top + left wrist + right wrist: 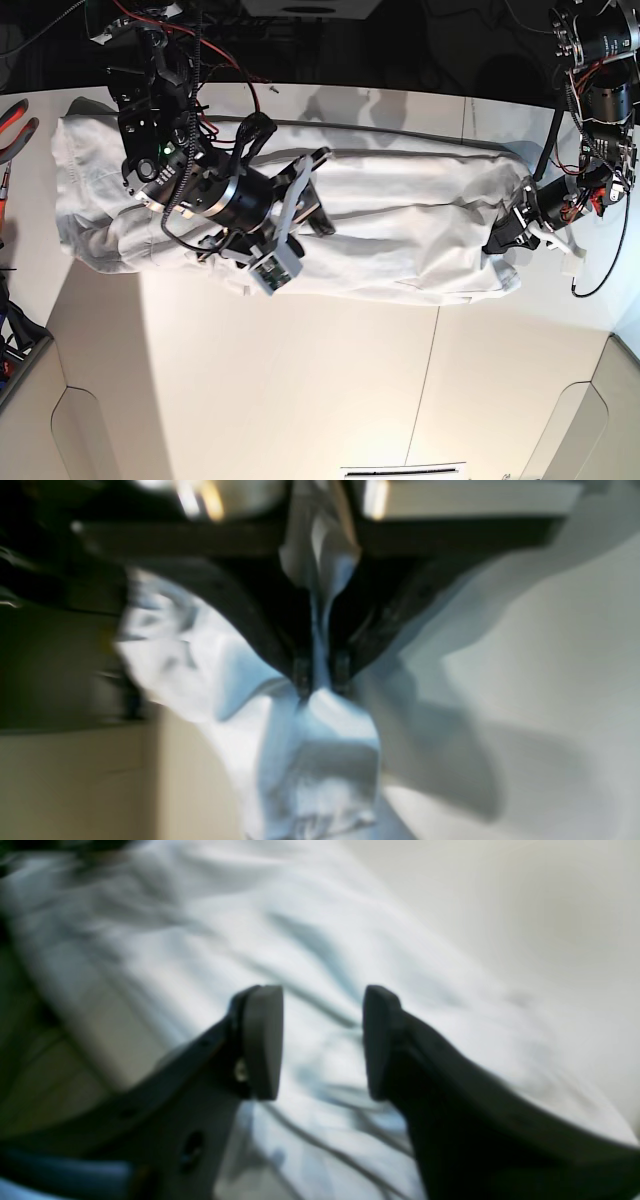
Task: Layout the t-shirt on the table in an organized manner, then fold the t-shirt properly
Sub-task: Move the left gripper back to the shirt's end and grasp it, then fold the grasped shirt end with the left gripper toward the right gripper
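left hand (321, 680) pinching a fold of the t-shirt (400, 240) at base view's right edge, likely to fold that end leftward over the rest | right hand (322, 1042) spread, hovering over cloth mid-left, holding nothing | shirt folded lengthwise across upper desk (330, 390), already laid out

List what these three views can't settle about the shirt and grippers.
- Left wrist view: motion blur; how much t-shirt the left gripper pinches is unclear.
- Right wrist view: blurred; whether the open right gripper touches cloth is unclear.
- Base view: right arm covers the shirt's middle; sleeves and collar indistinguishable.
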Tool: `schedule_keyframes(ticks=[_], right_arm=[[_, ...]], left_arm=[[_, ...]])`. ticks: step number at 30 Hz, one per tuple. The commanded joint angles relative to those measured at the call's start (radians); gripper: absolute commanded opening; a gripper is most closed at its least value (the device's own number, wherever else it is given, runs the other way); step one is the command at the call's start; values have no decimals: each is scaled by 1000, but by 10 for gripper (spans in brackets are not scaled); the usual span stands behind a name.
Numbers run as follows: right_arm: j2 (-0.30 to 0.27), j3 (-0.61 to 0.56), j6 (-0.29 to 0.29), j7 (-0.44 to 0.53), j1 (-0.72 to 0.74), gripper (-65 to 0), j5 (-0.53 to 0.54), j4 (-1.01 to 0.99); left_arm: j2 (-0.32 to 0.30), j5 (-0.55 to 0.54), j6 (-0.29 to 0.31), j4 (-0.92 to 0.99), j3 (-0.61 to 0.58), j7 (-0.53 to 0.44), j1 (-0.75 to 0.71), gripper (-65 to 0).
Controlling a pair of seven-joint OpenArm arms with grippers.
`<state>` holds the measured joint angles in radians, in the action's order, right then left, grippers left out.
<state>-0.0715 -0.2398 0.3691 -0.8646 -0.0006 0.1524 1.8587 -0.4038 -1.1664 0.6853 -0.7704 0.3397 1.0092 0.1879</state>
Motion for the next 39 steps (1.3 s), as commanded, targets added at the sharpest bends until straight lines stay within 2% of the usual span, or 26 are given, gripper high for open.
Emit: schedule_keyframes(ticks=[1,3,5,7,9,10,13,18,23,27,31,39], right_arm=[[2,27,-22,27,23,-429,-11,17],[2,86,-51,27,27,-463,-29,17],[2,151,-52,27,27,-496,-29,17],[2,209,-53,26,24,-546,-29,17],[2,257,-53,26,20,-634,-26,16],[2,277,-52,26,19,-650,-10,14],[2,321,-52,24,19,-650,23,-15],[-9,343,-53,54,21,-650,19,-146],[-17,343,-52,61,21,-650,21,-269],[-17,343,-52,61,23,-650,23,-266],[-17,343,-52,60,23,-650,24,-261],[-17,343,-52,60,22,-650,24,-261]], left_arm=[[-15,-85,13,-12,2,25,32,-650],[-14,-198,13,-12,2,102,43,-650],[-14,-295,13,-12,2,177,54,-650],[-14,-317,13,-12,2,245,62,-650],[-14,-317,13,-14,2,258,66,-650],[-14,-317,13,-14,2,258,67,-650],[-14,-317,13,-14,2,260,67,-650],[-11,-317,13,-29,2,283,67,-650],[29,-317,13,-123,1,334,67,-650],[81,-317,13,-214,-13,334,67,-650],[133,-317,13,-237,-101,325,66,-650],[291,-317,13,-237,-248,285,79,-650]])
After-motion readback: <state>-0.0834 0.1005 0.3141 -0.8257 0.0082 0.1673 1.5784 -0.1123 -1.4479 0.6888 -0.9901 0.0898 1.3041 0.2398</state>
